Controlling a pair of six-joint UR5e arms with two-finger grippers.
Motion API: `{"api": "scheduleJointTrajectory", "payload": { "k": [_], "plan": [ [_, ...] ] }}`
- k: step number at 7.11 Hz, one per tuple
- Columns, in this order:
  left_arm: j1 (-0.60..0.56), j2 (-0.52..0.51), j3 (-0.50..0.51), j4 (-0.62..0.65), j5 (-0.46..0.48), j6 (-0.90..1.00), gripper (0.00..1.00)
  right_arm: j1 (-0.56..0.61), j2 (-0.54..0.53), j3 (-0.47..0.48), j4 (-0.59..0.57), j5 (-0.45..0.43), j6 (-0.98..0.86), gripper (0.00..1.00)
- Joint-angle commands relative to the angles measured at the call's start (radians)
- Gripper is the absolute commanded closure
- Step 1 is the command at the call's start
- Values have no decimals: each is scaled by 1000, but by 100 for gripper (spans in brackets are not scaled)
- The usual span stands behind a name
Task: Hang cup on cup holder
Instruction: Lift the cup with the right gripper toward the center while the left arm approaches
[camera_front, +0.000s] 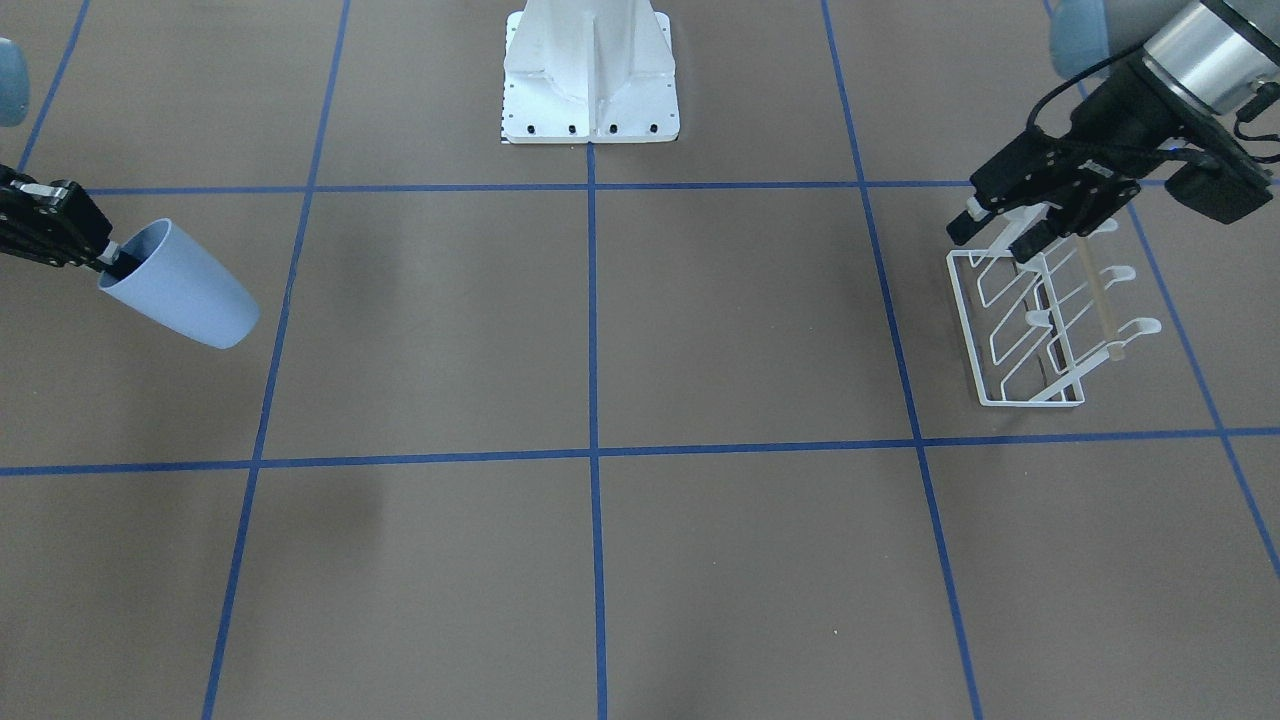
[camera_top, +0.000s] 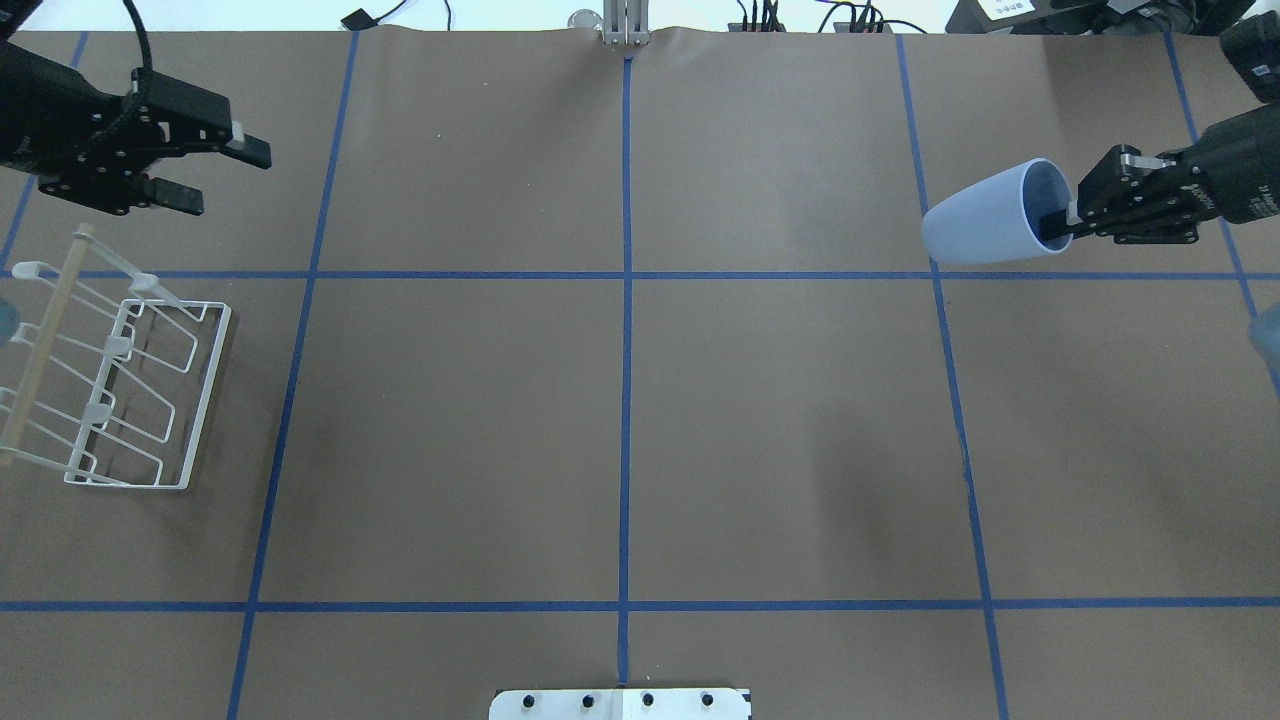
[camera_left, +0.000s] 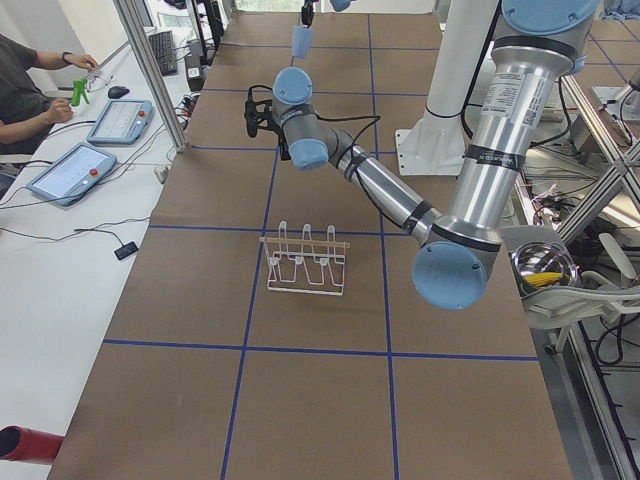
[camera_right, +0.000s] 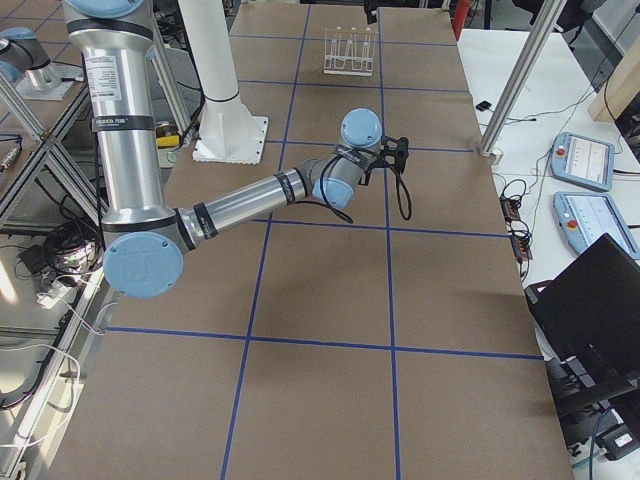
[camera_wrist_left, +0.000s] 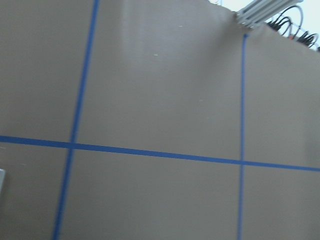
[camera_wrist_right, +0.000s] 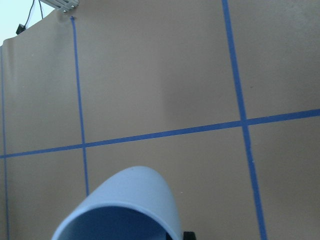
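Note:
The pale blue-grey cup (camera_front: 185, 290) is held tilted above the table at the robot's right side. My right gripper (camera_top: 1066, 220) is shut on the cup (camera_top: 990, 220) at its rim, with one finger inside the mouth. The cup's rim fills the bottom of the right wrist view (camera_wrist_right: 130, 207). The white wire cup holder (camera_top: 208, 400) with its wooden rod stands on the table at the robot's left side; it also shows in the front-facing view (camera_front: 1030, 402). My left gripper (camera_top: 232, 178) is open and empty, hovering just beyond the holder's far end.
The white robot pedestal (camera_front: 590, 90) stands at the table's middle edge. Blue tape lines divide the brown table (camera_top: 620, 420). An operator (camera_left: 30, 80) sits at a side desk with tablets, beyond the table.

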Motion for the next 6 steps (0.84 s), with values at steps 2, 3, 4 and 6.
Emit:
{"api": "scheduleJointTrajectory", "payload": {
  "k": [2, 3, 4, 6],
  "plan": [
    [167, -111, 4, -106, 89, -190, 2, -87, 91, 6, 215, -5, 363, 100],
    [245, -157, 5, -114, 109, -231, 2, -117, 134, 8, 249, -8, 446, 100],
    [258, -191, -2, -134, 156, -349, 2, -137, 150, 9, 299, -19, 520, 100],
    [272, -191, 59, -433, 251, -619, 2, -186, 187, 11, 388, -63, 650, 100]
  ]
}}
